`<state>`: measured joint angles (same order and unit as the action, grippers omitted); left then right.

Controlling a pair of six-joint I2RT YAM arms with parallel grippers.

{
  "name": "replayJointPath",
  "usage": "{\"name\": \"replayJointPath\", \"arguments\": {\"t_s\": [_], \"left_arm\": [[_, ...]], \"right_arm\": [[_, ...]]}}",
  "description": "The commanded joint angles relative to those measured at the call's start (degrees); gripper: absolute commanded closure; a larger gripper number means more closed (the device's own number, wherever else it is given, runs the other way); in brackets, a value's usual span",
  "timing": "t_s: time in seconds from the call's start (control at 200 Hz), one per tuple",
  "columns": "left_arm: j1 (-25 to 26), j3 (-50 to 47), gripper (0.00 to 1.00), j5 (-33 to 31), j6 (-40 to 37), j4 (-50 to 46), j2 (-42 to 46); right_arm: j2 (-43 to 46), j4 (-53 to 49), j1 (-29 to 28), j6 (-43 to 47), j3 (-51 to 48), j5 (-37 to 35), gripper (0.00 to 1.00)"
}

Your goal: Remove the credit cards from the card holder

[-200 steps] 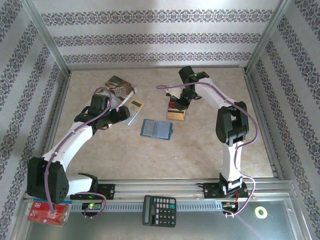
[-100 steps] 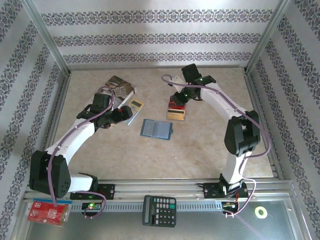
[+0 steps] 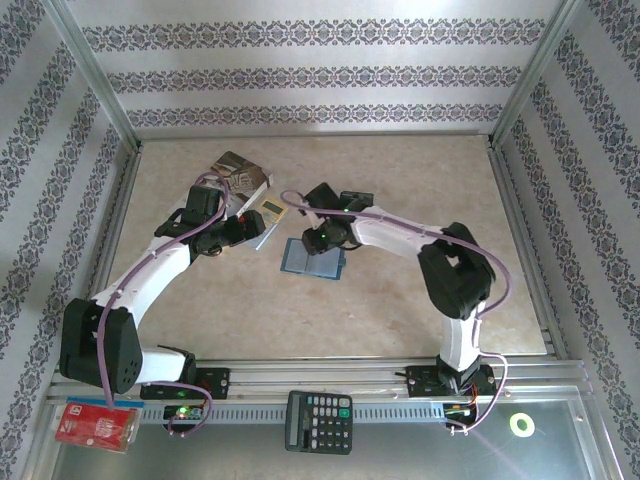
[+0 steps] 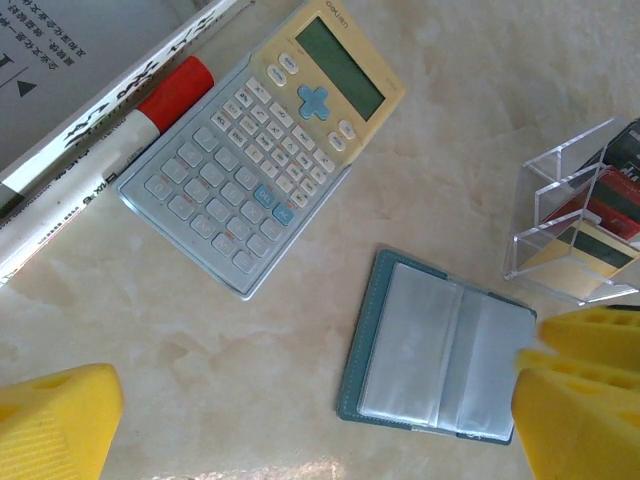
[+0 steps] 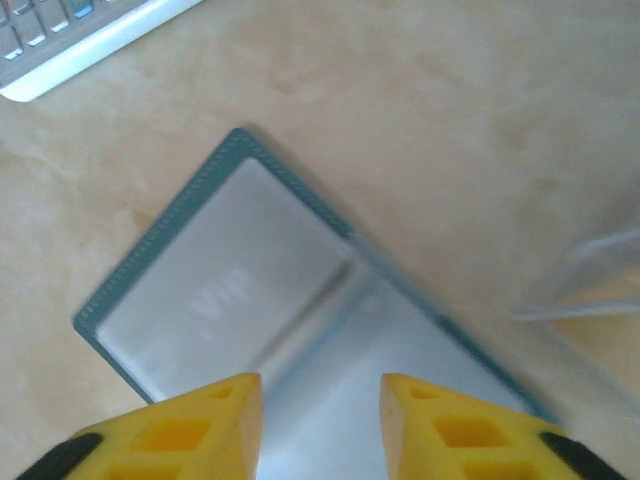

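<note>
Plainly, the main hazard lies in the card holder [image 4: 435, 350] itself: a teal-edged bifold lying open and flat on the worktop [image 4: 450, 130], its sleeves [image 5: 200, 300] made of glossy, slightly cloudy film. The right gripper [image 5: 320, 390] hovers directly over it, jaws parted and empty. One sleeve carries the letters VIP, but it is not clear whether a card sits beneath them. If one does, it offers almost no raised edge. The blocky yellow fingers [image 5: 190, 430], ribbed and pierced with holes, would likely pinch film along with the card and lift the whole light holder. They could also push it sliding across the smooth, marble-patterned worktop.

Just beside the card holder stands a clear acrylic stand [image 4: 535, 215], thin-walled and angular. It already holds the credit cards [image 4: 590, 205], red, black and gold-tan, upright in its slots. A careless swing of the right arm could tip it and scatter them.

The left gripper [image 4: 315, 400] hangs spread wide and empty near the card holder, close enough for the two arms to clash. A pale pocket calculator [image 4: 260, 160] with a translucent blue keypad also lies near the card holder.
</note>
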<state>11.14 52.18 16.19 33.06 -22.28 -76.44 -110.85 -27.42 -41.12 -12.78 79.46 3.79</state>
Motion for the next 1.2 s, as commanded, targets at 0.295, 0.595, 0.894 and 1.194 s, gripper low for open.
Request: {"name": "replayJointPath", "arguments": {"t_s": [0.295, 0.595, 0.894, 1.194], "left_arm": [[-1.82, -3.09, 0.00, -2.91, 0.78, 0.25, -0.29], [-2.02, -3.49, 0.00, -3.69, 0.90, -0.48, -0.45], [-1.93, -3.54, 0.00, -0.45, 3.06, 1.80, -1.28], [-1.98, -4.65, 0.00, -1.25, 3.22, 1.98, -0.22]], "right_arm": [[-9.51, 0.36, -3.89, -4.09, 6.74, -3.58, 0.53], [-5.12, 4.62, -5.06, -5.66, -4.57, 7.70, 0.59], [4.64, 10.02, -3.61, -13.80, -8.09, 1.85, 0.53], [3.66, 6.12, -6.95, -12.40, -11.05, -7.75, 0.36]]}}
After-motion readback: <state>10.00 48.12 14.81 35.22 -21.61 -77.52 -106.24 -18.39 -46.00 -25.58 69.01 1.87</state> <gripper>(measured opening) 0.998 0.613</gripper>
